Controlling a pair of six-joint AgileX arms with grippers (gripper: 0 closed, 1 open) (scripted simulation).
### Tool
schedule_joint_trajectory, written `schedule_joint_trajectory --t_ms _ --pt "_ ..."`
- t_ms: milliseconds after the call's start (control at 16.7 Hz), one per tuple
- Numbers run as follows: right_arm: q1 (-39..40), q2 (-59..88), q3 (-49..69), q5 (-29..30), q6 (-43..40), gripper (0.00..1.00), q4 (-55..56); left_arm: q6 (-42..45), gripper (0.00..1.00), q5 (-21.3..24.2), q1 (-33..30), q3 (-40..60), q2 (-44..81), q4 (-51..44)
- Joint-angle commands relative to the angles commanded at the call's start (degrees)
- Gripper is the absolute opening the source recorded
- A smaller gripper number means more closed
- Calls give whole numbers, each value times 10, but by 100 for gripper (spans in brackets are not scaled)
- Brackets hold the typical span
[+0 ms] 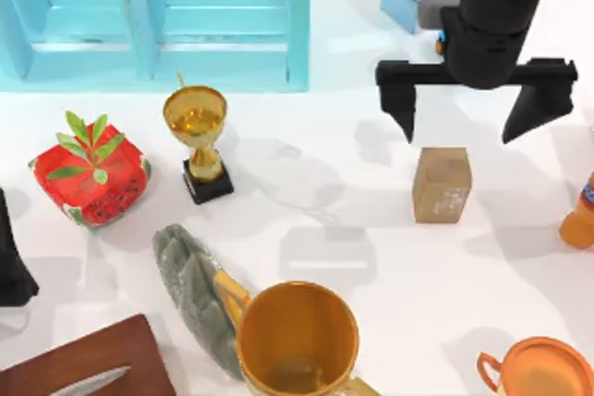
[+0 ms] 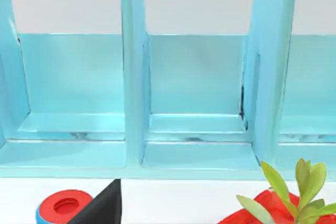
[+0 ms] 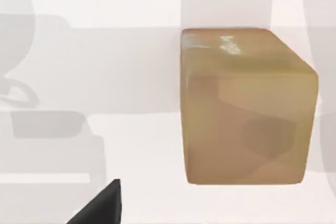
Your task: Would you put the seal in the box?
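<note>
The right tool [image 1: 475, 122], fingers spread wide, hangs just behind the seal [image 1: 442, 185], which stands free toward the worktop's right edge, its long axis running front to back, far from the left tool [image 1: 11, 257].

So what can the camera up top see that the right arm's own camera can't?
The top view has the blue box, gold trophy, red gift, orange cup and the whole right gripper, fingers open, just behind the seal. The right wrist view adds the seal's plain side face up close. Both show the seal standing free on the white table.
</note>
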Motion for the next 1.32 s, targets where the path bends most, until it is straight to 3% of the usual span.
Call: schedule_joint_trajectory --t_ms 480,780,1320 --pt "4 30 -150 0 3 100 184 0 100 0 0 0 0 0" --pt "4 34 -163 0 3 100 198 0 100 0 0 0 0 0" --pt "4 34 -163 0 3 32 198 0 100 0 0 0 0 0"
